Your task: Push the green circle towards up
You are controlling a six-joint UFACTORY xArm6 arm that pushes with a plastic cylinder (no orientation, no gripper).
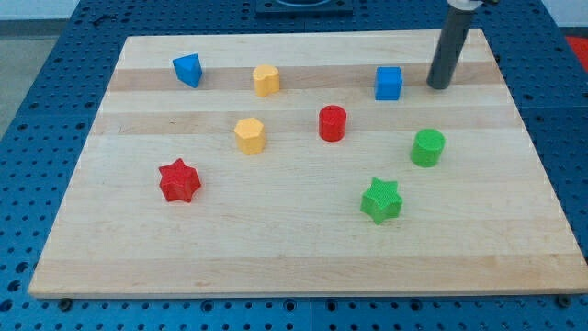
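— Near the view's top right, my tip [439, 87] stands beside the blue cube [389, 83] — bare rod, no claw.

— And the green circle [427, 147]?

— Below the tip, apart, seemingly unpushed. The whole push remains, starting from beneath it.

The rod [450, 46] ends just inside the view's top, so only a bit of whatever it's mounted on can be seen; my tip [439, 87] itself shows fine. The blue pegboard [37, 55] under the wooden board [294, 257] is chopped off on all 4 sides. There's a dark thing [303, 5] at the top edge, mostly cropped, no idea what it is. The 2 yellow blocks [266, 80] [249, 134] are too small to call an exact shape.
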